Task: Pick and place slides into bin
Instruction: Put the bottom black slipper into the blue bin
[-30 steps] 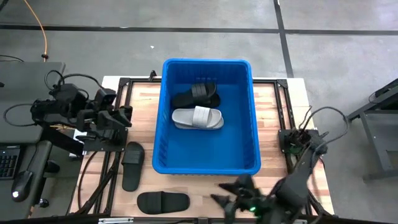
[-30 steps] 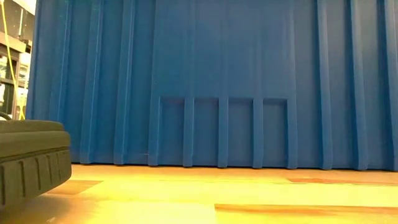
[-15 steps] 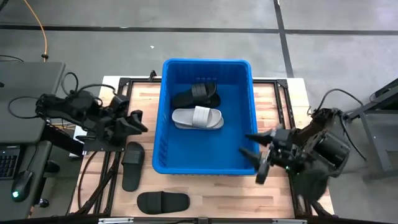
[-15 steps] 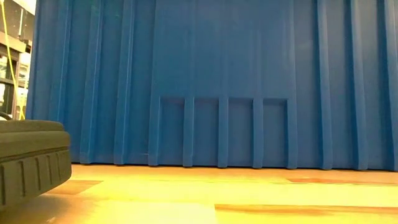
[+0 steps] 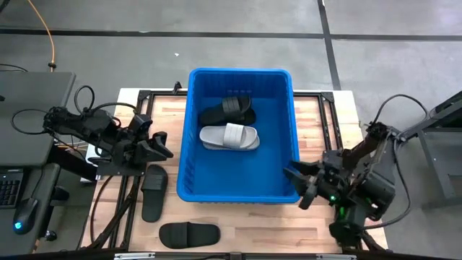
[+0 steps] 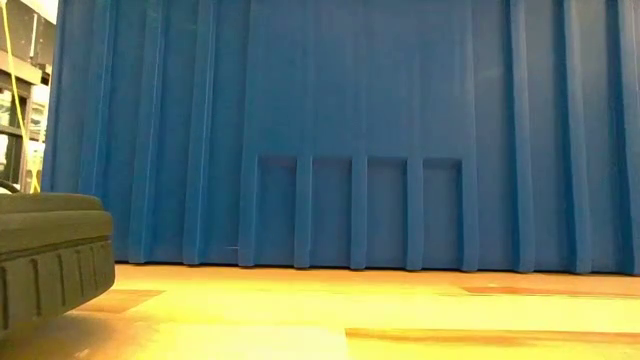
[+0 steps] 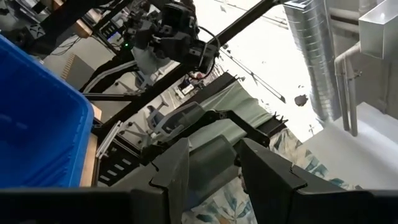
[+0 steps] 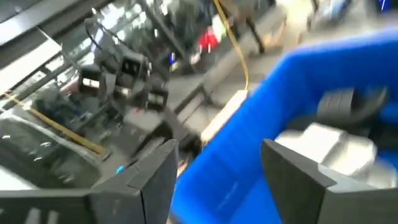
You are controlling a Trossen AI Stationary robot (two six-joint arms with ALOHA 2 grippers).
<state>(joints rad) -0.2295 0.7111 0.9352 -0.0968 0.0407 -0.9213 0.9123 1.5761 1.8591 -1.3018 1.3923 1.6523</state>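
- More than two slides in the bin (image 5: 190,130): black and light grey, lying side by side around the middle, toward the left wall.
- Two black slides left on the table (image 5: 317,130), one (image 5: 153,191) just beside the bin's left wall, another (image 5: 189,234) by the near edge.
- Right gripper (image 5: 297,183) by the bin's near right corner, fingers spread, empty.
- Left gripper (image 5: 160,144) left of the bin above the nearer slide, fingers apart, holding nothing.

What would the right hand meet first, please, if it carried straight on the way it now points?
Probably the blue bin. In the high view the right hand sits open at the bin's near right corner, pointing across it toward the light grey slides inside. Its height above the rim is unclear, so it might pass over.
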